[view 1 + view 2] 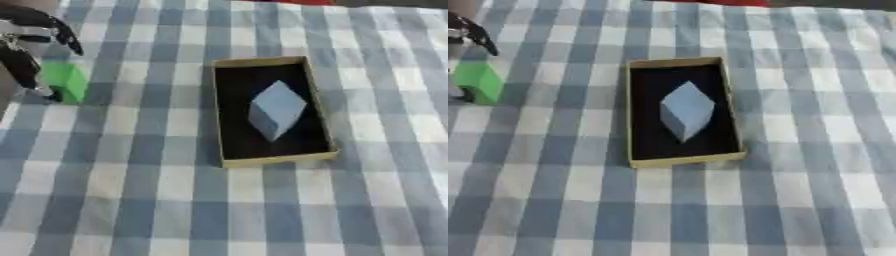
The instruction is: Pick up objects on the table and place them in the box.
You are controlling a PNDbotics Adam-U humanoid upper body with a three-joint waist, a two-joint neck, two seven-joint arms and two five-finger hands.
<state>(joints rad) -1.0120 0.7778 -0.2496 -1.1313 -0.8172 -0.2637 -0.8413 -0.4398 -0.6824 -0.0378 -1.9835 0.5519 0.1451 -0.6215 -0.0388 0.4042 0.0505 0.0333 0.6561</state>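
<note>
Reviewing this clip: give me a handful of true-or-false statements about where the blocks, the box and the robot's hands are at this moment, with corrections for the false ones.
1. A grey-blue block lies inside the box. True.
2. The green block is in the box too. False: it sits on the checked cloth, left of the box.
3. The left hand is at the green block, at the view's upper left. True.
4. The box has a lid on it. False: it is open, its dark inside showing.
5. The right hand is reaching into the box. False: no right hand shows in either view.
</note>
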